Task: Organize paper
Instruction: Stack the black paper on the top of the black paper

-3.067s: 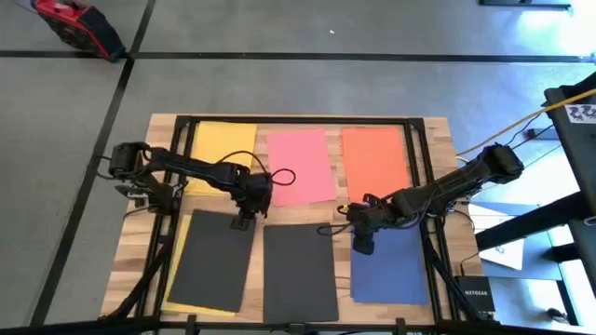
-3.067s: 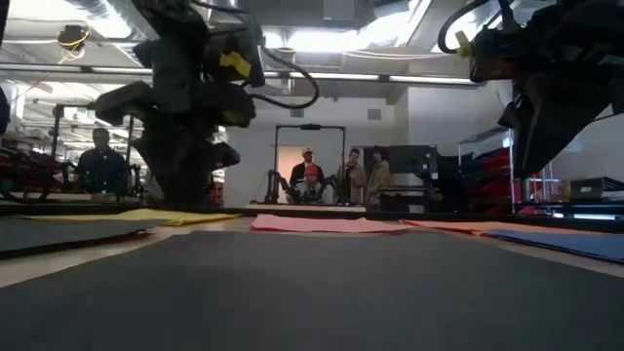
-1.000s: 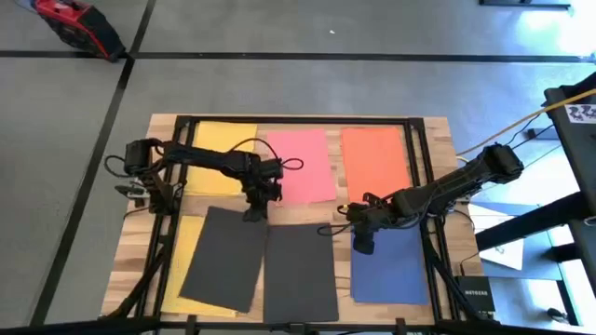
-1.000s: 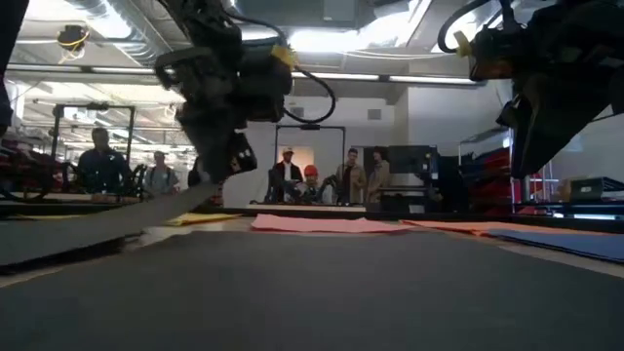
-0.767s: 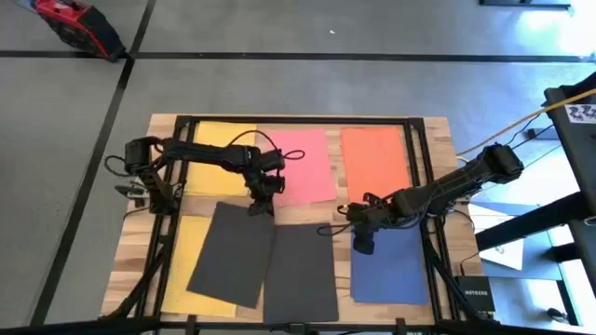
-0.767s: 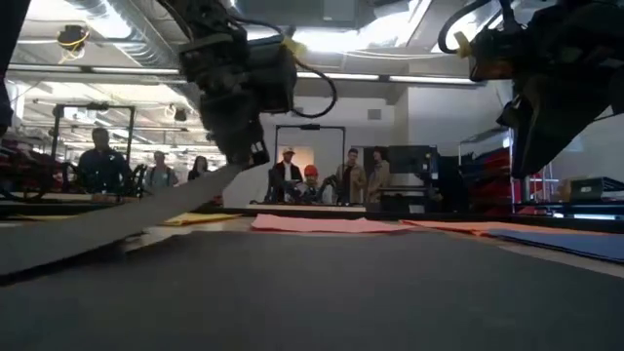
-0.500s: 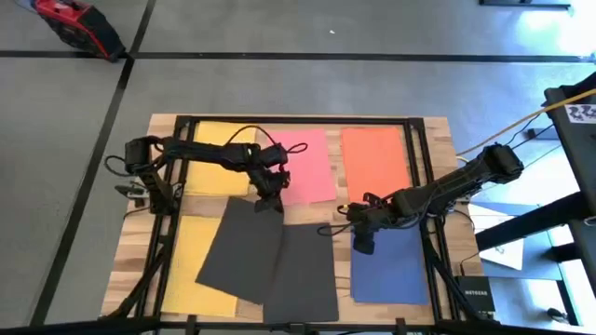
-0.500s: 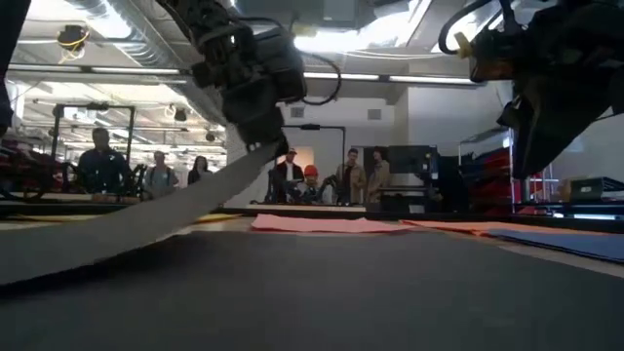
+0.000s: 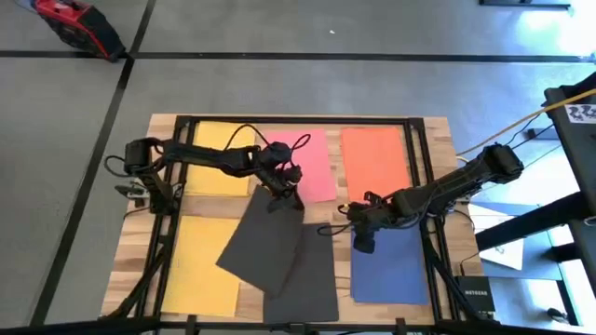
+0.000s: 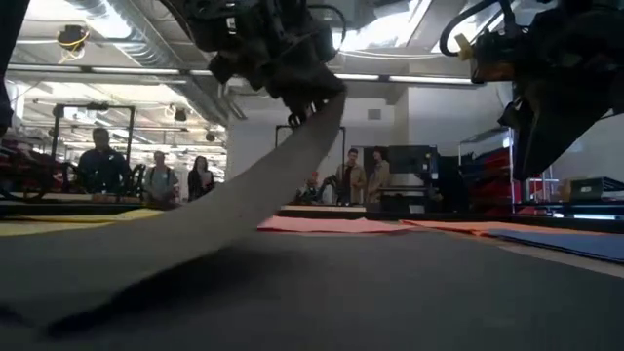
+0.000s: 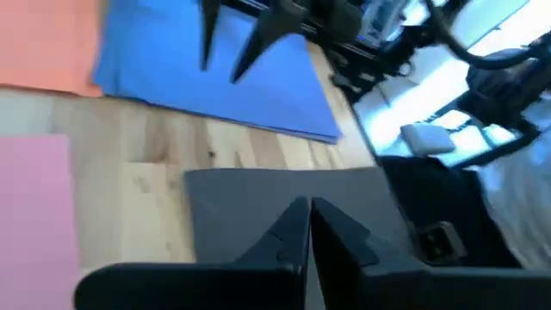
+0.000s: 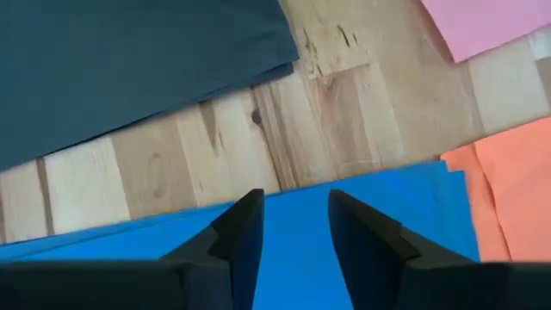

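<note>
- Under the left claw (image 9: 277, 194): a black sheet (image 9: 265, 247), pinched by its far corner, lifted and skewed, covering part of a second black sheet (image 9: 312, 279) on the bench (image 9: 433, 130).
- Pink sheet (image 9: 312, 167) just beyond that claw.
- Right claw (image 9: 361, 244), fingers parted, holds nothing; blue sheet (image 9: 396, 270) directly beneath it.

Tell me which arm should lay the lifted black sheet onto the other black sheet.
Left. The left gripper is shut on the lifted black sheet, which partly overlaps the other black sheet. The right gripper hovers open over the blue sheet.
</note>
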